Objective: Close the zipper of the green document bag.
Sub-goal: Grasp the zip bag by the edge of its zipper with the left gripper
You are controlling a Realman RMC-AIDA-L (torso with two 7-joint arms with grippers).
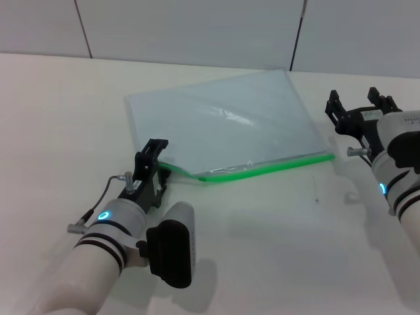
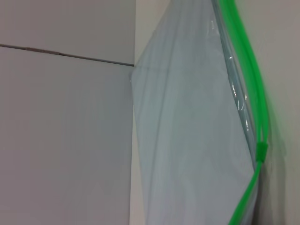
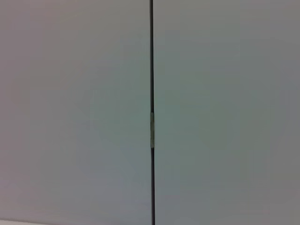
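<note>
The green document bag [image 1: 223,121] lies flat in the middle of the white table, a translucent pale blue-green pouch. Its zipper [image 1: 275,164], a bright green strip, runs along the near edge. My left gripper [image 1: 155,156] sits at the bag's near left corner, open at that end, which is lifted slightly off the table. The left wrist view shows the bag [image 2: 187,131] close up, with the zipper [image 2: 248,70] split into two strips on one side of the small slider [image 2: 261,151] and joined on the other. My right gripper [image 1: 357,104] hovers open just right of the bag's right edge, holding nothing.
A grey panelled wall [image 1: 197,29] stands behind the table; the right wrist view shows only this wall and a dark seam [image 3: 151,112]. Bare table surface [image 1: 282,249] stretches in front of the bag between the two arms.
</note>
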